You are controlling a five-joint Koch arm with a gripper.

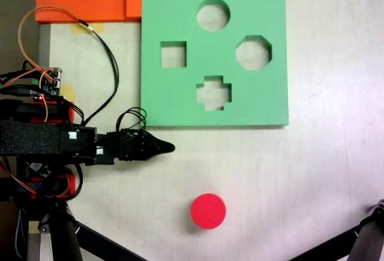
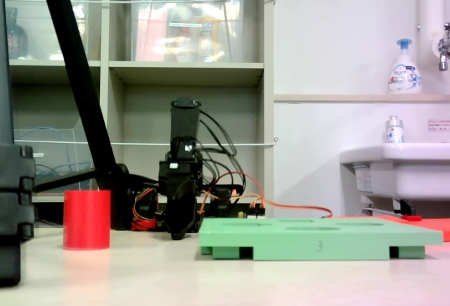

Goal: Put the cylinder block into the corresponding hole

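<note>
The green board (image 1: 180, 99) lies flat on the table (image 1: 324, 171), its round hole (image 1: 213, 14) nearest the top edge. Below the board, well apart, sits the red cylinder (image 1: 208, 210). The gripper (image 1: 168, 147) points rightward just under the board's lower left corner.

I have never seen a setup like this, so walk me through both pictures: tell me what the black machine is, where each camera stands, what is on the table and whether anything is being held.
The black machine is a small hobby robot arm with wires on it. Its gripper is the pointed tip; it holds nothing, and whether it is open or shut cannot be told. One fixed view looks straight down on the table; the other stands low at table height, facing shelves and a sink. On the table lies a square green foam board with four cutouts: round, square, octagonal and cross-shaped. The red cylinder block stands upright, apart from board and gripper.
</note>
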